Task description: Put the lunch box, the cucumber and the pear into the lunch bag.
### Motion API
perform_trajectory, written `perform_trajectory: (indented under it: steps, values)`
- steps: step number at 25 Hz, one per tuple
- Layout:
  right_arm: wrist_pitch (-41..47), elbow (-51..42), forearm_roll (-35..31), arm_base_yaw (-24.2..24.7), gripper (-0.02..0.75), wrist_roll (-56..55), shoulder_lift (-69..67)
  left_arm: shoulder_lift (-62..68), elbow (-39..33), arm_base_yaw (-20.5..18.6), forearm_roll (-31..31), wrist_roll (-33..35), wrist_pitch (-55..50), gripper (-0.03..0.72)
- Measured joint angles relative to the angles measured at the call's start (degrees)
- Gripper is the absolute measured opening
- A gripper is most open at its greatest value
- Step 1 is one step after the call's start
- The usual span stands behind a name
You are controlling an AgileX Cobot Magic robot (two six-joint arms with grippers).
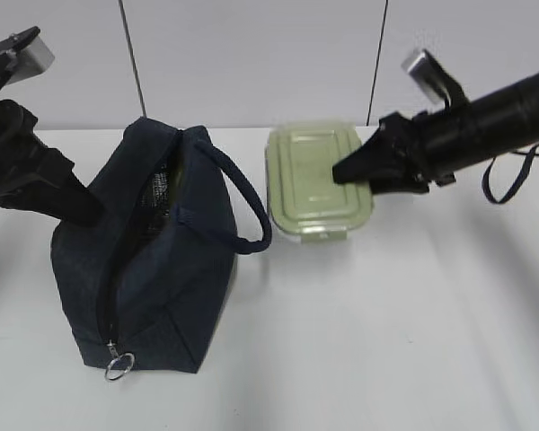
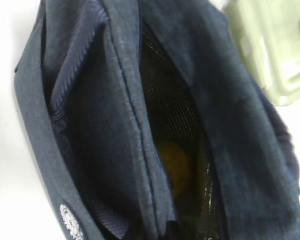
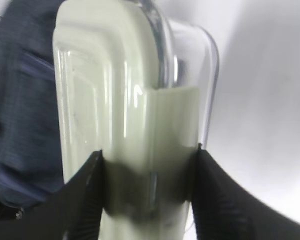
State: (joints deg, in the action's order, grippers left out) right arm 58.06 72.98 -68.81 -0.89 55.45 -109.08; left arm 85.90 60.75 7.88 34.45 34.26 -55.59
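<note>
The navy lunch bag (image 1: pixel 153 269) stands on the left with its top open. My left gripper (image 1: pixel 79 206) is at the bag's left rim; in the left wrist view the rim fold (image 2: pixel 140 150) runs down into the jaws, which are mostly hidden by fabric. The yellow-orange pear (image 2: pixel 175 165) lies deep inside the bag. The lunch box (image 1: pixel 316 180), with its sage-green lid, is to the right of the bag. My right gripper (image 1: pixel 352 169) grips it, with one finger (image 3: pixel 85 195) on each side of the lunch box (image 3: pixel 135 110). The cucumber is not in view.
The bag's rope handle (image 1: pixel 244 197) arches toward the lunch box. The metal ring pull (image 1: pixel 119 364) hangs at the bag's front bottom. A dark cable loop (image 1: pixel 505 180) hangs under the right arm. The white table (image 1: pixel 386 341) stretches to the front and right.
</note>
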Motion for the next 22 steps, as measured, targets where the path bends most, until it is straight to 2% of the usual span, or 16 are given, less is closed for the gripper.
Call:
perform_trajectory:
  steps: [5,8,12,18,20,22]
  values:
    - [1.9,7.8,-4.0,-3.8,0.348,-3.9,4.3,0.0,0.0,0.0,-0.1,0.0,0.0,0.021]
    - [1.2,12.2,-4.3,-8.7,0.347,-6.8,4.4,0.0,0.0,0.0,-0.1,0.0,0.0,0.021]
    - [-3.6,13.1,-3.3,-15.5,0.347,-9.6,4.4,0.0,0.0,0.0,0.5,0.0,0.1,0.021]
    - [-9.3,13.1,2.5,-21.9,0.347,-14.6,3.8,0.0,0.0,0.0,1.1,0.0,0.4,0.021]
    - [-11.0,13.1,7.6,-23.2,0.347,-19.2,3.4,0.0,0.0,0.0,1.1,-0.1,0.4,0.021]
    - [-11.4,13.2,17.4,-23.9,0.347,-26.6,3.1,0.0,0.0,0.0,1.1,-0.1,0.5,0.021]
